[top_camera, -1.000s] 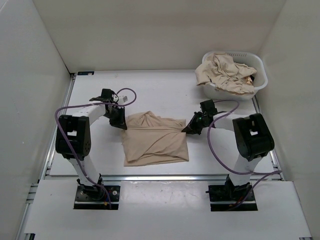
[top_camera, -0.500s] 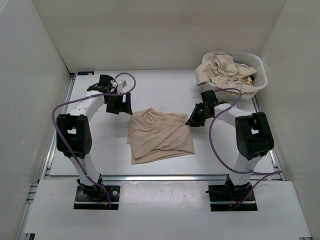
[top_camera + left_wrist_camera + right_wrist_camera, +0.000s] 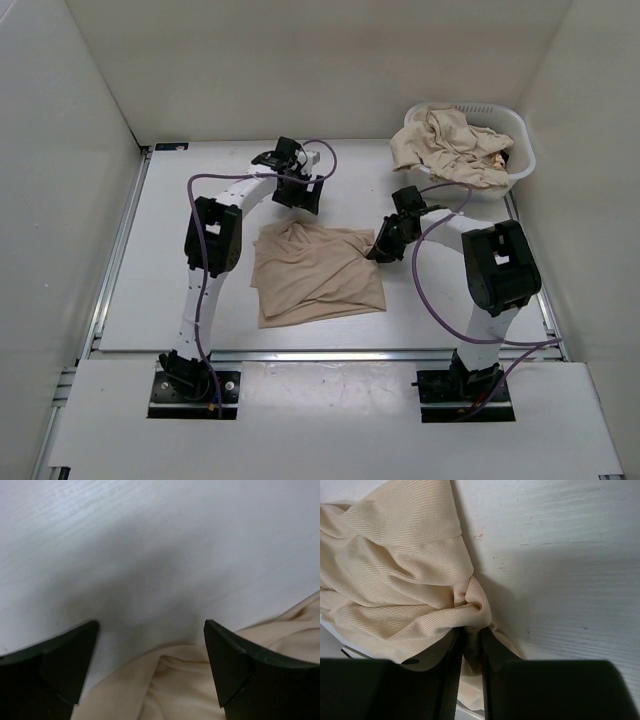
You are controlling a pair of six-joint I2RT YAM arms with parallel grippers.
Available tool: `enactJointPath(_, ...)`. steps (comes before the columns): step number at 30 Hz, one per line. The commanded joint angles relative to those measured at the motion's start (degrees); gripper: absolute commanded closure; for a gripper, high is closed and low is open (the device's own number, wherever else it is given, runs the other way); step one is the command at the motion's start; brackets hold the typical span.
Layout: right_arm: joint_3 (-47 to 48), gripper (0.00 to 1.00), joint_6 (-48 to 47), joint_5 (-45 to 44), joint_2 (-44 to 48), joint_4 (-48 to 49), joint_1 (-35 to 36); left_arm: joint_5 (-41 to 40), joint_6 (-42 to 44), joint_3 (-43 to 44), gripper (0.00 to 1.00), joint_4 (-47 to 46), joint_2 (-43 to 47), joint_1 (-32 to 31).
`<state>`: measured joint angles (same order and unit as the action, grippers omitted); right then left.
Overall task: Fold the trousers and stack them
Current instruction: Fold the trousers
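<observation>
Light beige trousers (image 3: 318, 272) lie folded in a rumpled rectangle at the middle of the table. My left gripper (image 3: 298, 193) hovers open just beyond their far edge; in the left wrist view its fingers (image 3: 65, 662) stand wide apart over the table, with the trousers' (image 3: 175, 690) edge below them. My right gripper (image 3: 381, 246) is at the trousers' right corner. In the right wrist view a bunched fold of the trousers (image 3: 395, 580) is pinched in my right gripper (image 3: 471, 641), whose jaws stand close together.
A white plastic basket (image 3: 513, 128) stands at the back right, heaped with more beige trousers (image 3: 445, 140). White walls enclose the table on three sides. Purple cables loop over both arms.
My left gripper has opened, let go of the trousers' left edge and swung right to the far edge of the cloth. The trousers shifted slightly; the right gripper has barely moved.
</observation>
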<state>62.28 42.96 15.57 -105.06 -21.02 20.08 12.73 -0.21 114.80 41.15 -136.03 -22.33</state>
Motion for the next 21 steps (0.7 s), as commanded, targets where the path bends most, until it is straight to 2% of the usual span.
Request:
enactJointPath(1,-1.72,0.77,0.81,0.07,0.11,0.01,0.75,-6.65,0.21,4.46,0.0,1.48,-0.99,0.97)
enactJointPath(3,-2.59,0.78,0.81,-0.45,0.81,0.01,0.75,-7.98,0.21,1.76,0.01,2.01,-0.99,0.97)
enactJointPath(6,-3.83,0.78,1.86,-0.46,1.87,1.23,0.75,-7.99,0.21,-10.0,0.21,2.01,5.84,0.97)
enactJointPath(7,-4.62,0.78,2.39,-0.46,1.87,1.24,0.75,-7.99,0.21,-16.74,0.34,2.01,10.04,0.97)
enactJointPath(9,-5.15,0.78,2.91,-0.98,1.87,1.77,0.75,-7.99,0.21,-23.36,0.41,2.01,14.1,0.97)
enactJointPath(11,-5.68,0.78,3.45,-0.98,1.87,3.08,0.75,-9.91,0.21,-31.87,0.43,2.01,18.94,0.97)
enactJointPath(13,-6.38,0.79,4.76,-0.98,1.87,3.78,0.75,-10.45,0.21,-36.03,0.44,1.39,22.1,2.36)
enactJointPath(14,-6.38,0.79,4.76,-0.98,1.87,4.31,0.75,-10.45,0.21,-38.23,0.48,1.39,22.73,3.07)
enactJointPath(17,-7.61,0.81,6.0,-0.98,2.39,4.84,0.75,-11.58,0.21,-39.48,0.53,1.39,23.44,4.92)
enactJointPath(19,-8.14,0.82,7.04,-0.98,2.4,4.84,0.75,-12.2,0.21,-40.0,0.53,0.78,24.05,6.5)
enactJointPath(21,-9.54,0.82,7.75,-0.98,2.93,5.71,0.75,-12.2,0.21,-39.4,0.44,0.78,24.58,7.2)
